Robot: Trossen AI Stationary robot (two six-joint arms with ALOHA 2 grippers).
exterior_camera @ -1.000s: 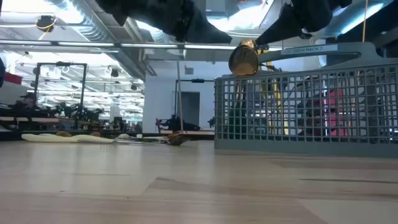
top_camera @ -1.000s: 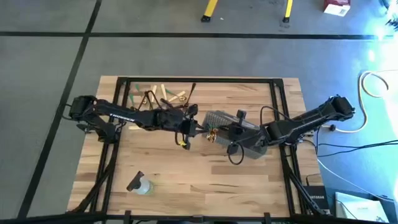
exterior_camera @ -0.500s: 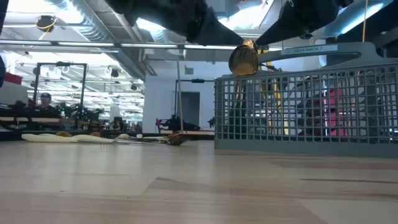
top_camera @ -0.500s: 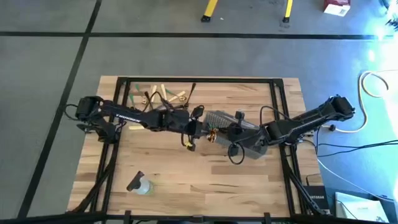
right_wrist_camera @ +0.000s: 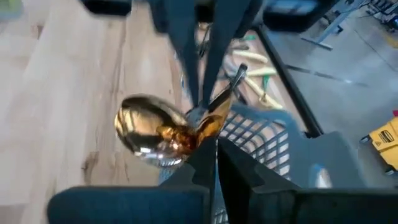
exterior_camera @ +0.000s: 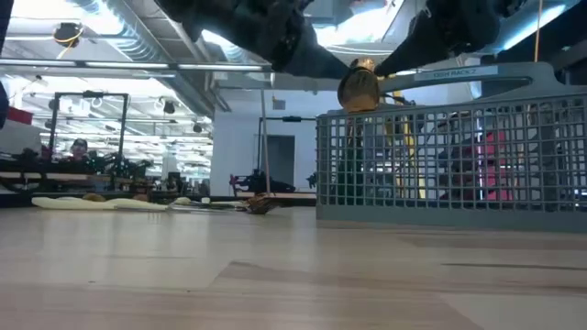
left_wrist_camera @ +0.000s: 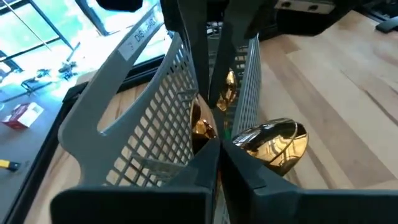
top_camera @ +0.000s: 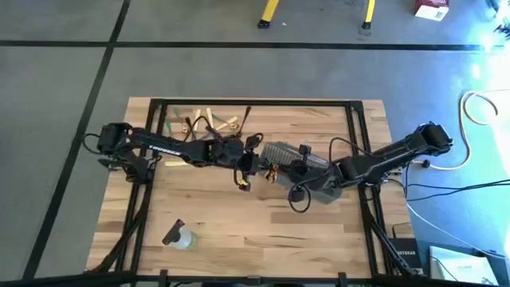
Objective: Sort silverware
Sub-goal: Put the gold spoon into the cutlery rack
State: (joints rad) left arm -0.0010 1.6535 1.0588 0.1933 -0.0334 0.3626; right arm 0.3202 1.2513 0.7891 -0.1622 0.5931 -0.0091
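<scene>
A gold spoon (left_wrist_camera: 273, 144) sits at the left end of the grey wire-mesh basket (top_camera: 307, 171), its shiny bowl poking out past the basket's rim, as the low view shows (exterior_camera: 359, 88). Both arms meet at this spoon, over the middle of the wooden counter (top_camera: 255, 231). The left pincer (top_camera: 253, 163) reaches in from the left, its two dark fingers pressed together at the spoon's neck. The right pincer (top_camera: 280, 170) reaches across the top of the basket from the right, and its fingers are likewise clenched on the spoon's neck just behind the bowl (right_wrist_camera: 146, 127). More gold pieces (left_wrist_camera: 227, 87) stand inside the basket's narrow compartment.

The rest of the silverware (top_camera: 203, 122) lies in a loose cluster near the far left edge of the counter, well apart from the basket: pale tan, green and black pieces crossing one another. A small clear bottle (top_camera: 178, 237) lies on its side near the counter's front left.
</scene>
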